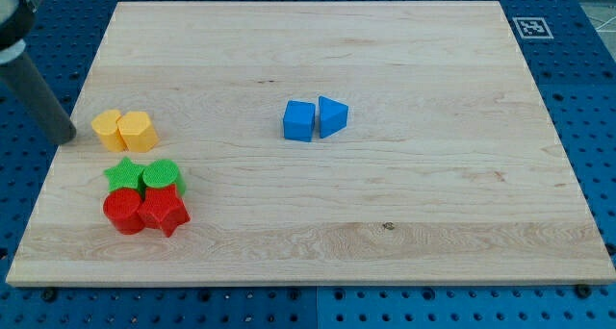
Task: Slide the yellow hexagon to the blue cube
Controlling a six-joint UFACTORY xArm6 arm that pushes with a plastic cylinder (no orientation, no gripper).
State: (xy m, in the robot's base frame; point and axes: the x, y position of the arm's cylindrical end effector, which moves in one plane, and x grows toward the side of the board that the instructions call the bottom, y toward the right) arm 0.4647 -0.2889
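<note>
Wooden board (318, 40) filled most of the view, pale grain, sitting on a blue pegboard table (577, 69). A fiducial marker (532, 27) sat just off the board's top right corner.

Red and green cluster at the view's lower left: green star (123, 173) and green cylinder (162, 175) side by side, red cylinder (123, 212) and red star (164, 211) touching just below them.

Near the board's middle, the blue cube (299, 120) touched a blue triangular block (332, 116) on its right.

At the left edge, two yellow blocks touched: the right one looked like the yellow hexagon, the other yellow block (137, 131), more rounded, lay on its left. Shapes were hard to tell apart.

My tip (67, 137) stood just left of the yellow pair, near but apparently not touching; a bare rod, nothing to open or close, nothing held.

Key relation: hexagon lay to the tip's right, cube well apart farther right, roughly on one line. The other yellow block sat between tip and hexagon, so a straight push would likely carry both.
</note>
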